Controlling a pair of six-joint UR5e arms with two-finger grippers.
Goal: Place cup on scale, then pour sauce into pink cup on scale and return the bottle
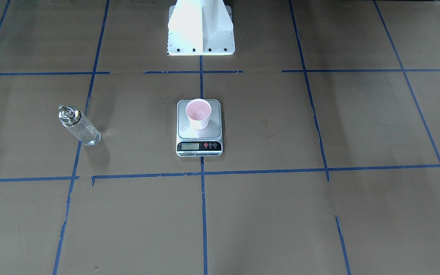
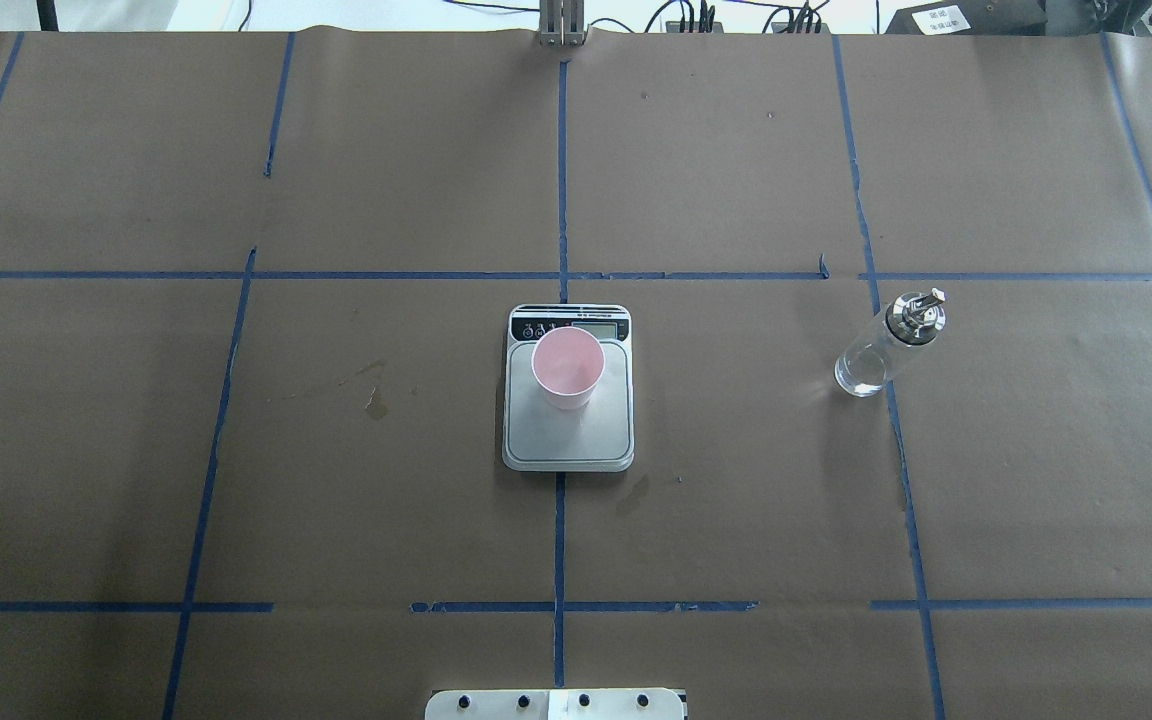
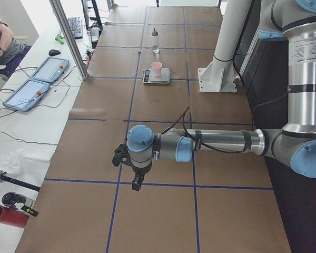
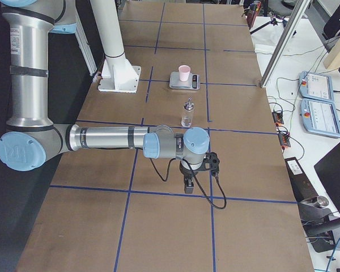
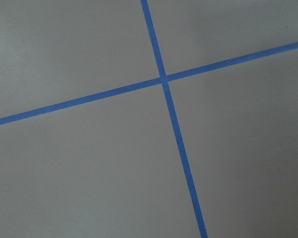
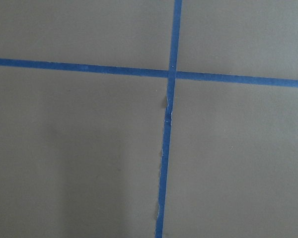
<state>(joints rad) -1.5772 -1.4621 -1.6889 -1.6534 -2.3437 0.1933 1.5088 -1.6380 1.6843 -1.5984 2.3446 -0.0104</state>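
Note:
The pink cup [image 1: 199, 114] [image 2: 568, 368] stands upright on the far part of the scale's steel plate [image 1: 189, 132] [image 2: 568, 440], mid-table. The clear bottle [image 1: 80, 126] [image 2: 881, 350] with its silver cap stands upright on the paper on the robot's right side, well apart from the scale. I cannot make out the sauce in the bottle or the cup. My left gripper [image 3: 138, 182] hangs over the table's left end and my right gripper [image 4: 188, 184] over the right end, both far from the objects. I cannot tell whether either is open or shut. The wrist views show only paper and tape.
Brown paper with blue tape lines covers the table. The white robot pedestal [image 1: 201, 30] stands behind the scale. Beyond the far edge lie teach pendants [image 3: 34, 84] [image 4: 320, 102] and cables, and a seated person [image 3: 0, 45] shows at the edge.

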